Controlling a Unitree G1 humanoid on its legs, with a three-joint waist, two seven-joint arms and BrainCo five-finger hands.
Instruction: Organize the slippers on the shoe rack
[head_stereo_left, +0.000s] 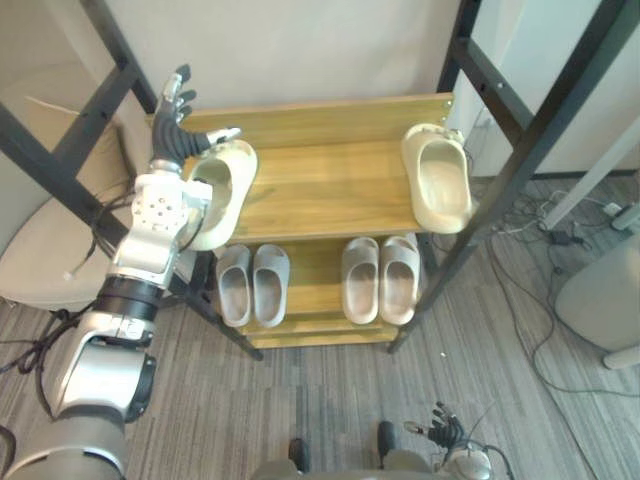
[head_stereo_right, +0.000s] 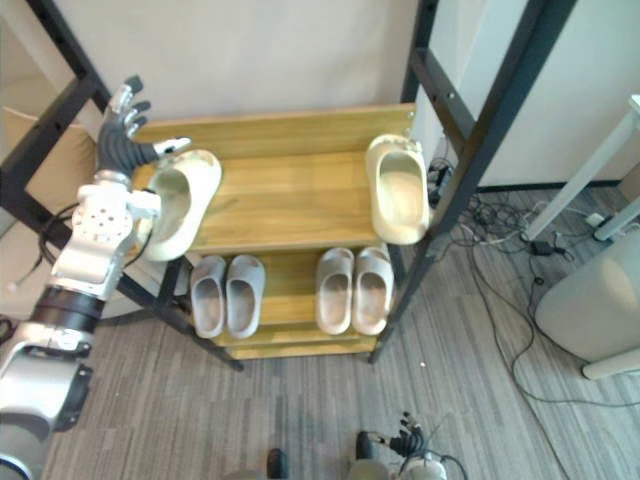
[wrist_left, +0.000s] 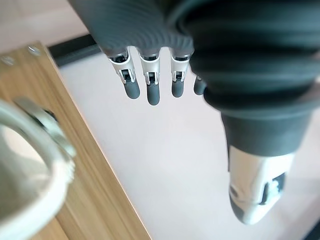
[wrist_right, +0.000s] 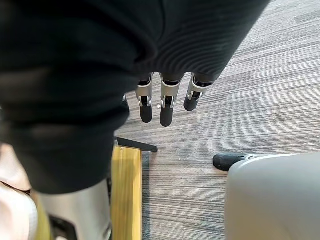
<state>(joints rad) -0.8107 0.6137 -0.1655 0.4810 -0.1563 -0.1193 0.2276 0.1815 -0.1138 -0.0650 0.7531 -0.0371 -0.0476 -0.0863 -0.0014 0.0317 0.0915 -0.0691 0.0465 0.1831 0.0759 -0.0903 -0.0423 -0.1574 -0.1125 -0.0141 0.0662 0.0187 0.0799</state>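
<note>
Bright, even indoor light; soft shadows; mild sheen on shoe rack (head_stereo_left: 330, 190) top shelf; lower shelf shaded.

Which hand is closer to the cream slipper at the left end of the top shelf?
Left. The left hand is open right beside that slipper; the right hand hangs low over the floor in front of the rack.

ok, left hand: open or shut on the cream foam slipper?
Open. The left hand has straight fingers, thumb apart, curled round nothing; the cream foam slipper lies beside it on the wooden top shelf.
</note>
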